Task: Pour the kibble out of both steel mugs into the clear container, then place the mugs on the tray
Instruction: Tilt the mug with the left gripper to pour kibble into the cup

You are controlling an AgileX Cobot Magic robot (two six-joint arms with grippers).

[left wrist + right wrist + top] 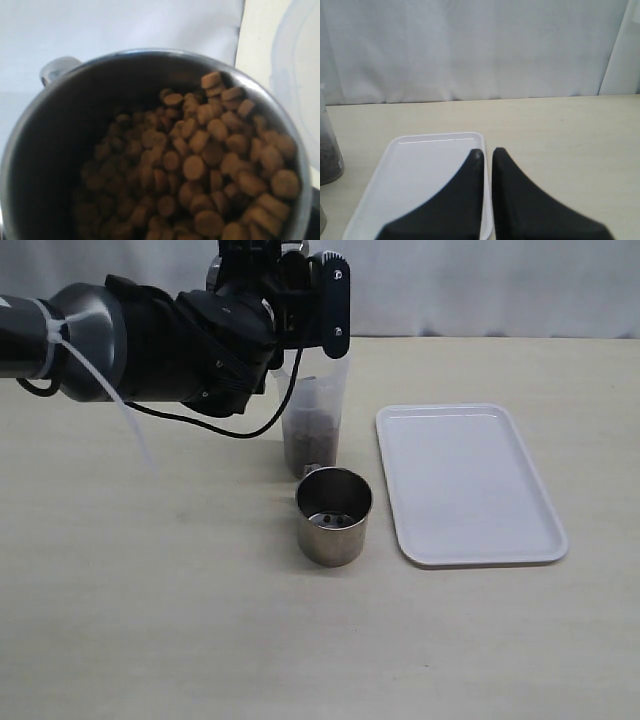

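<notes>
Hovering over the tall, narrow, translucent whitish plastic clear container (322, 390), the black left gripper (312, 302) clasps a short shiny steel mug (65, 130) heaped with small round brown kibble (210, 150). The wrist camera looks straight into the load, which is banked away from the small loop handle (57, 70), suggesting a tilt, though no pellet is seen falling. The container, roughly half filled with the same pellets, stands on the pale beige table (150, 620). Just in front of it, on the exterior camera's side, sits a matching steel mug (333, 515), upright and apparently emptied; dark specks on its floor may be pellets or reflections, and whether it touches the container cannot be told. Beside the container, on the side away from the reaching left arm (130, 340), lies the flat white rectangular plastic tray (465, 485), with nothing on it. The black right gripper (485, 152), jaws pressed together on nothing, is held short of the tray, pointing nearly level toward it. The second pour looks to be the step in hand. The next move calls for rolling the wrist further while keeping the mug's lip over the container's narrow rim, slowly, since the mouth is easy to miss. Both mugs then go onto the tray, and for that the right gripper must first part its jaws.
</notes>
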